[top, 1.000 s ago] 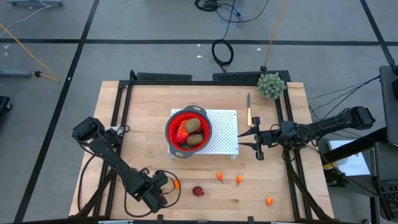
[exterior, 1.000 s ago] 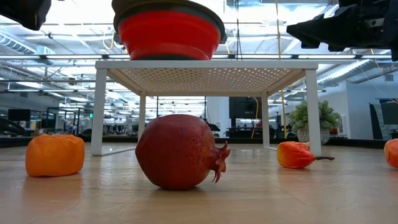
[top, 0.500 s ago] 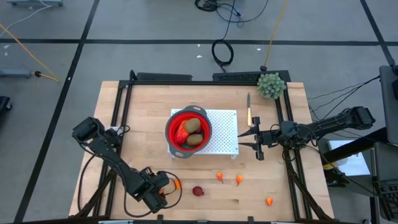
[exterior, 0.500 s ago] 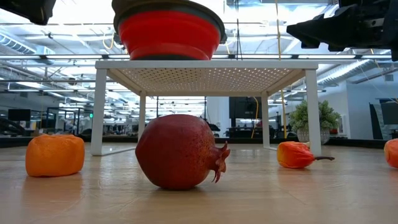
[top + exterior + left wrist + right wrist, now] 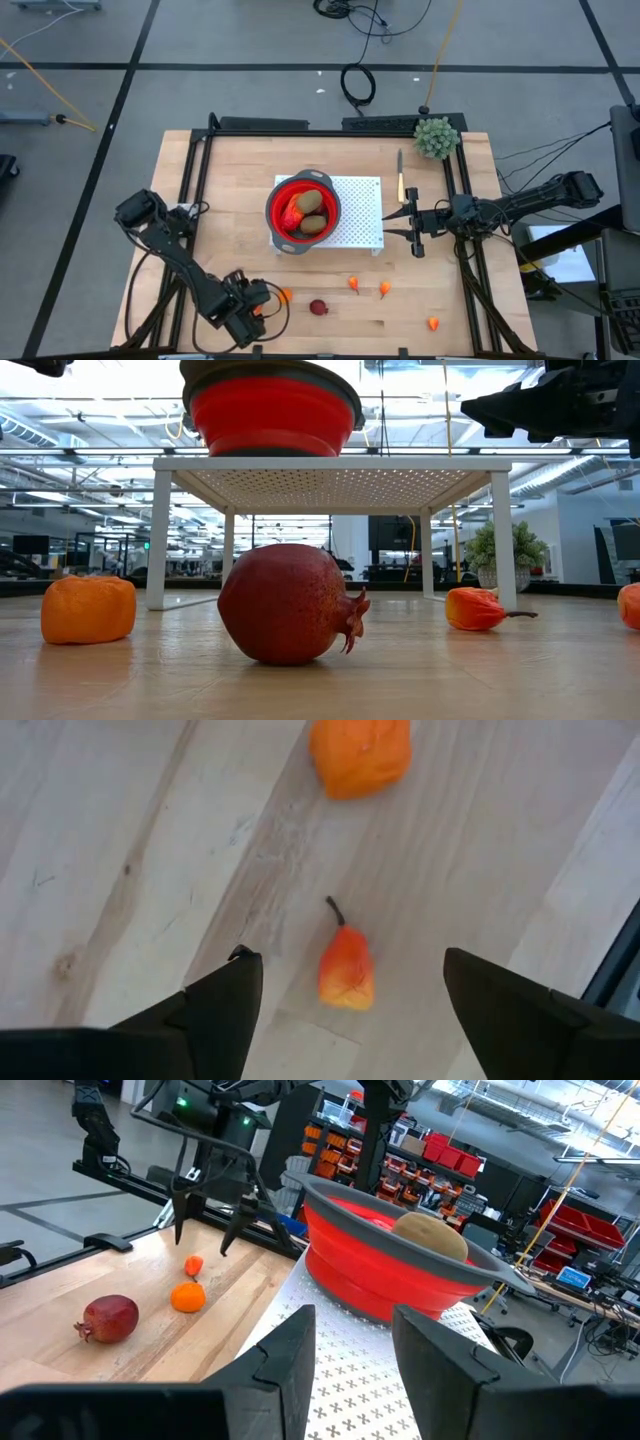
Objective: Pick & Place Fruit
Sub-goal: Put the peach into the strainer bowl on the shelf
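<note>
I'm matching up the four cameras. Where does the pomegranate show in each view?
High view: pomegranate near the table's front edge, below the red bowl.
Low view: centre foreground, under the white rack.
Left wrist view: not in it.
Right wrist view: lower left, beside the orange piece.
Shared landmark: the red bowl.

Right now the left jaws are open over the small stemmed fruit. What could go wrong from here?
1. The stemmed fruit is small and tapered. Closing the left jaws could squeeze it out toward the orange piece.
2. The round pomegranate sits near the table's front edge, where a nudge might roll it off.
3. The red bowl stands on a raised white rack, so a low carry could hit the rim.
</note>
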